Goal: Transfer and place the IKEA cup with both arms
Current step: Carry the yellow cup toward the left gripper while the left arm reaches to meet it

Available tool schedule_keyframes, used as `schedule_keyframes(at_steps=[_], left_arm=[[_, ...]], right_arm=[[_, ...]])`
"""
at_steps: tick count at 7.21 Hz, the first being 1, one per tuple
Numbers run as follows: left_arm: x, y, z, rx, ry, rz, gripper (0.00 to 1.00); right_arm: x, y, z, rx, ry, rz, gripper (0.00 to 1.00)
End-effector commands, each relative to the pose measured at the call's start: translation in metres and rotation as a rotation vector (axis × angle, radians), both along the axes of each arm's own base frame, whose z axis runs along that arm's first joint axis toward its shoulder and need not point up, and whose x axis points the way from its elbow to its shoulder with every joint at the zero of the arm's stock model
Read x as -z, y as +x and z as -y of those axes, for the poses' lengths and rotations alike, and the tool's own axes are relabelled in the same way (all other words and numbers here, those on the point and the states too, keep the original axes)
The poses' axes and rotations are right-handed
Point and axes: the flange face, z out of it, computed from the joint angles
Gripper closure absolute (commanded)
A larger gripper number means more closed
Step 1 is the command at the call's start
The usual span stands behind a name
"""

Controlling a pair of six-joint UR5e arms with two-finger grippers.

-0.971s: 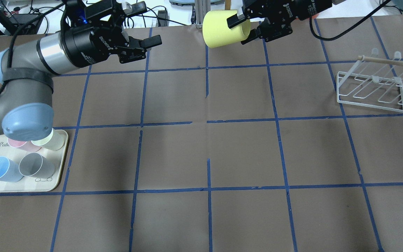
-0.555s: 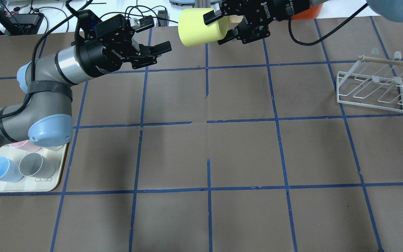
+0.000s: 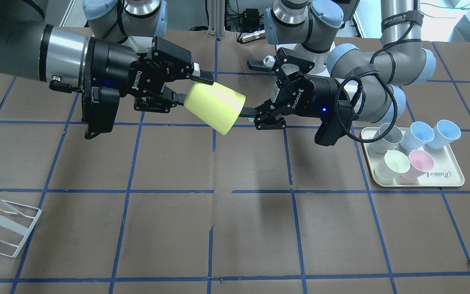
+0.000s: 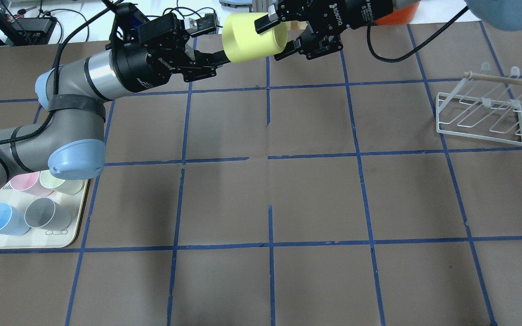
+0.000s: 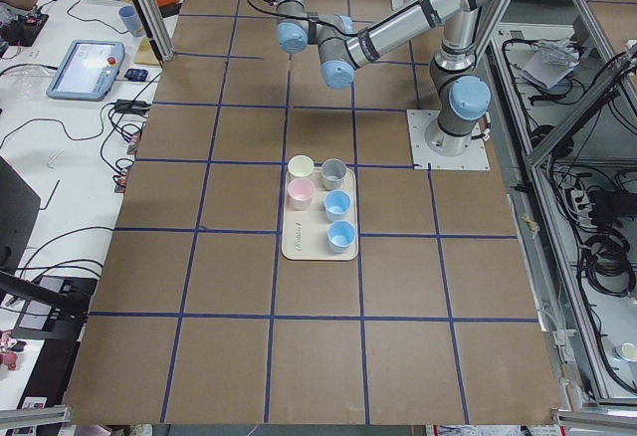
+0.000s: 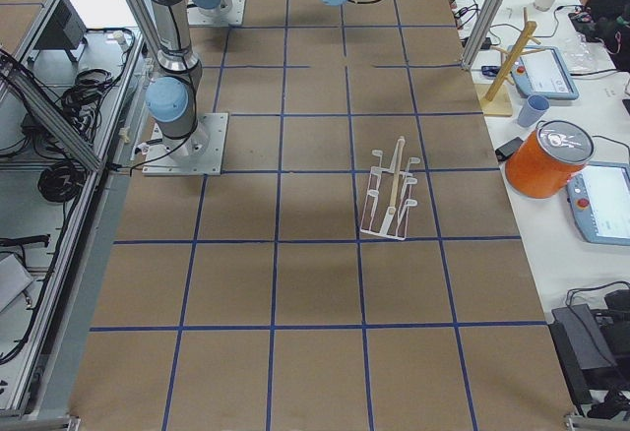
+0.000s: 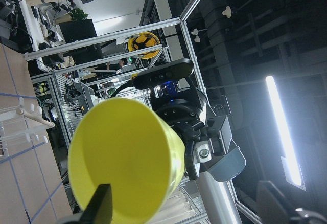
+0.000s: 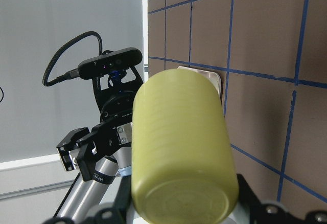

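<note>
The bright yellow IKEA cup (image 4: 252,36) hangs on its side above the table's far middle. My right gripper (image 4: 275,38) is shut on its base end; in the front view this gripper (image 3: 190,90) comes in from the left and clamps the cup (image 3: 214,107). The cup's mouth faces my left gripper (image 3: 251,87), which is open. Its lower fingertip (image 3: 246,111) reaches the rim; the upper one stands apart. The left wrist view looks into the cup's mouth (image 7: 122,157). The right wrist view shows its base and wall (image 8: 179,132).
A cream tray (image 4: 77,217) at the near left holds grey, blue, pink and pale cream cups; it also shows in the front view (image 3: 412,181). A white wire rack (image 4: 483,113) stands at the right. Cables and gear lie beyond the table's far edge.
My right gripper has carried the yellow cup to the left. My left gripper has moved right and forward, still open, and its finger now meets the cup's mouth.
</note>
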Motion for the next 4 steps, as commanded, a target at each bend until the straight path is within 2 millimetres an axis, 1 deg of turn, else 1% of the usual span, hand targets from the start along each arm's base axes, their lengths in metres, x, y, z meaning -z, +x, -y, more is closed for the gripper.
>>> schedule_keyframes(at_steps=[1,2,4], left_arm=[[-0.0005,-0.0057,0.0049,0.011,-0.025,0.003,0.11],[-0.0047,-0.0104,0.0059,0.02,-0.036,0.005,0.23],[-0.009,-0.0113,0.0053,0.021,-0.048,0.008,0.57]], right_arm=[[-0.0002,-0.0006,0.0003,0.002,0.0,0.001,0.88],[-0.0017,0.0005,-0.0004,0.002,-0.002,0.008,0.88],[-0.0027,0.0002,0.0003,0.012,0.009,0.019,0.88]])
